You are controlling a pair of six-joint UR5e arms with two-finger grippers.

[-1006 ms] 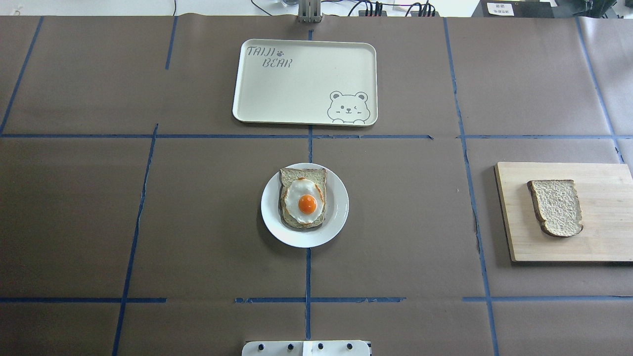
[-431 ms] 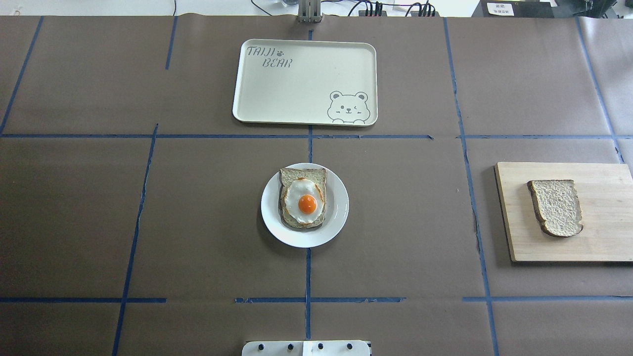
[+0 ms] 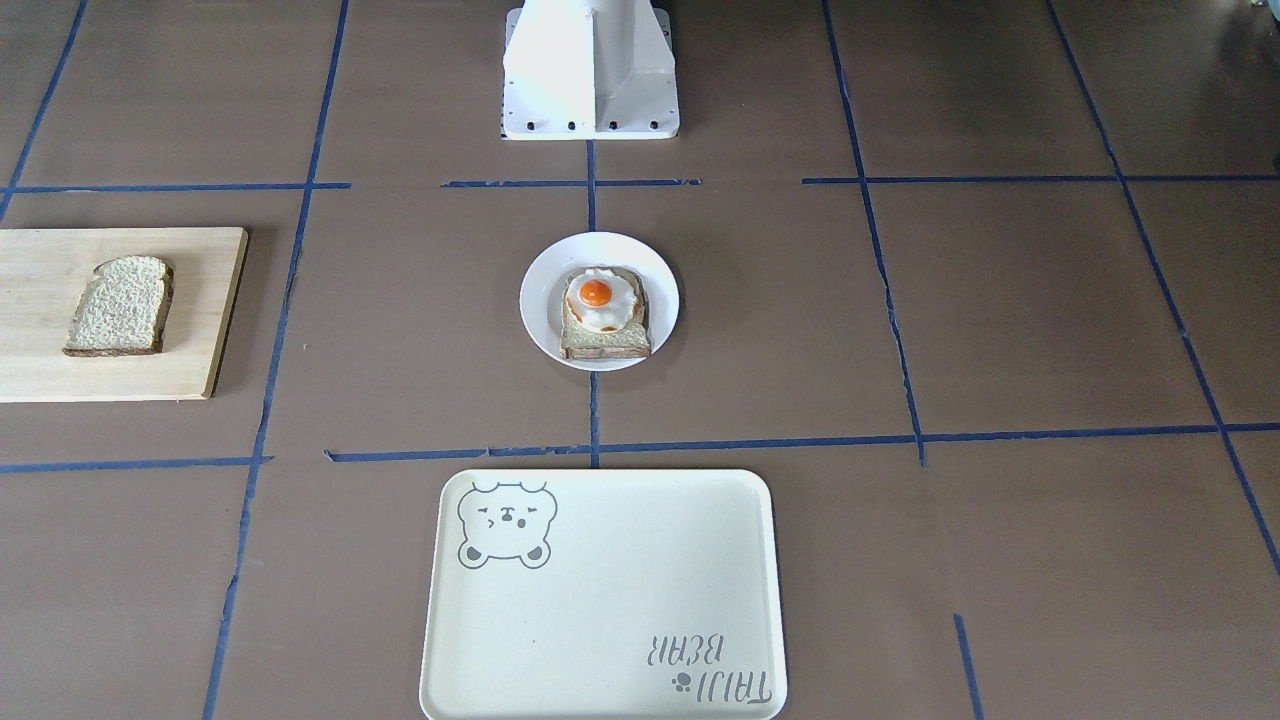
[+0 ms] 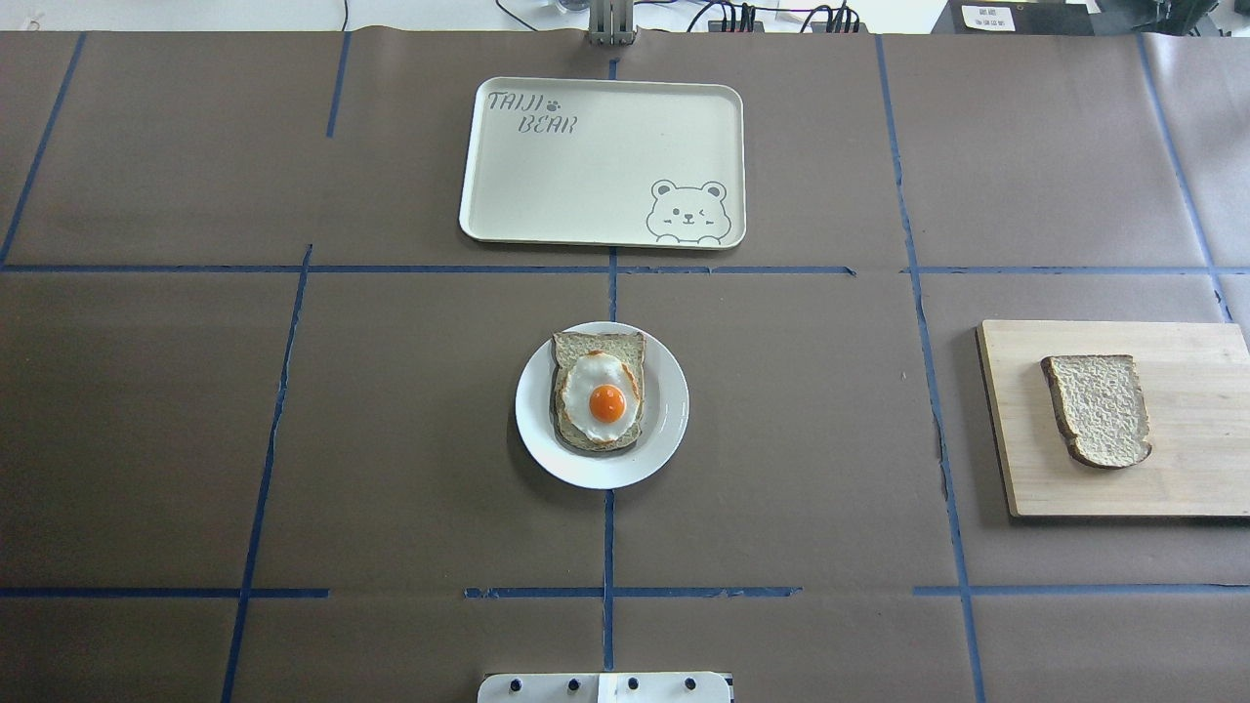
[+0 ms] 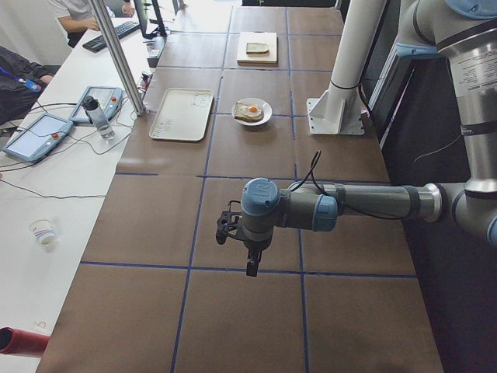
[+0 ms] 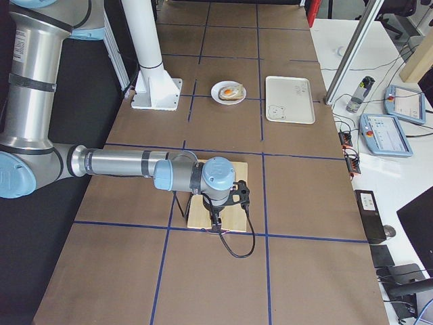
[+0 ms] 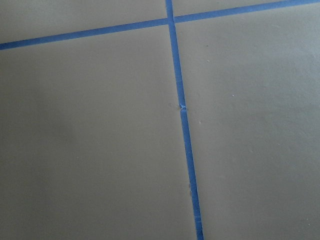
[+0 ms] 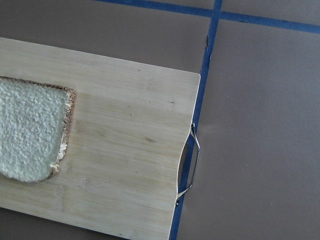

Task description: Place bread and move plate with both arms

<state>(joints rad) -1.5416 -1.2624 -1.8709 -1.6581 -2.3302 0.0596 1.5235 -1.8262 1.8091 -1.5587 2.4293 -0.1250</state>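
The plain bread [image 4: 1099,408] lies on a wooden board [image 4: 1191,469] at the table's right; it also shows in the right wrist view [image 8: 27,132]. The white plate [image 4: 667,430] sits at the table's middle and carries a slice with a fried egg [image 4: 601,391]. My left gripper [image 5: 250,268] hangs over bare table far to the left, seen only in the exterior left view. My right gripper [image 6: 216,227] hangs over the board's edge [image 6: 196,213], seen only in the exterior right view. I cannot tell whether either is open or shut.
A cream tray with a bear drawing [image 4: 601,161] lies beyond the plate. The white robot base [image 3: 590,70] stands on the plate's near side. Blue tape lines cross the brown table cover. The board has a metal handle [image 8: 192,160].
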